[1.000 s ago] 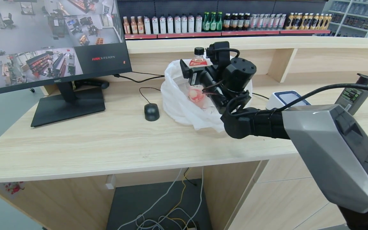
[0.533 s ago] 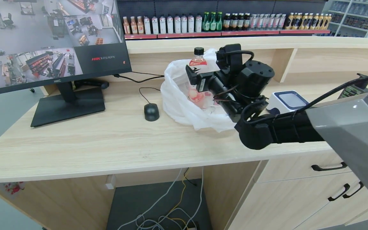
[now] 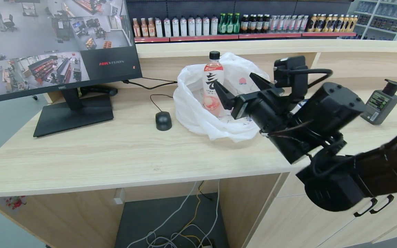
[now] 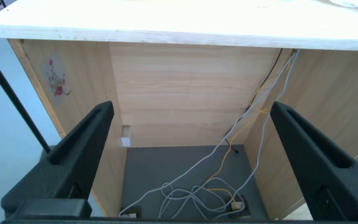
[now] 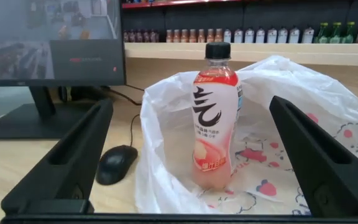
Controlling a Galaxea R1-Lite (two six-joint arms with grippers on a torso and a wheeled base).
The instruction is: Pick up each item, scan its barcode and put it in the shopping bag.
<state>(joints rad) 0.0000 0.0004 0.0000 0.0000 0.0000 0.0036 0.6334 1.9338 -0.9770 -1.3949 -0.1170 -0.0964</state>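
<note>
Left wrist view: my left gripper (image 4: 191, 124) is spread, empty, parked in front of the pale wooden surface (image 4: 166, 25). My right gripper (image 3: 233, 81) is released, facing the white plastic shopping bag (image 3: 191, 113). Inside stands the pink black-capped drink bottle (image 3: 213, 82), upright, apparently bagged; its label shows bold dark characters. Grey pump bottle (image 3: 379, 103) waits beyond.

Head view: high, facing forward-down over light wooden counter (image 3: 115, 148).
Right wrist view: near, level, facing white plastic shopping bag (image 5: 160, 162) with pink drink bottle (image 5: 215, 124); both shared with head view.
Left wrist view: low, facing under counter; loose cables (image 4: 197, 193) shared with head view.
</note>
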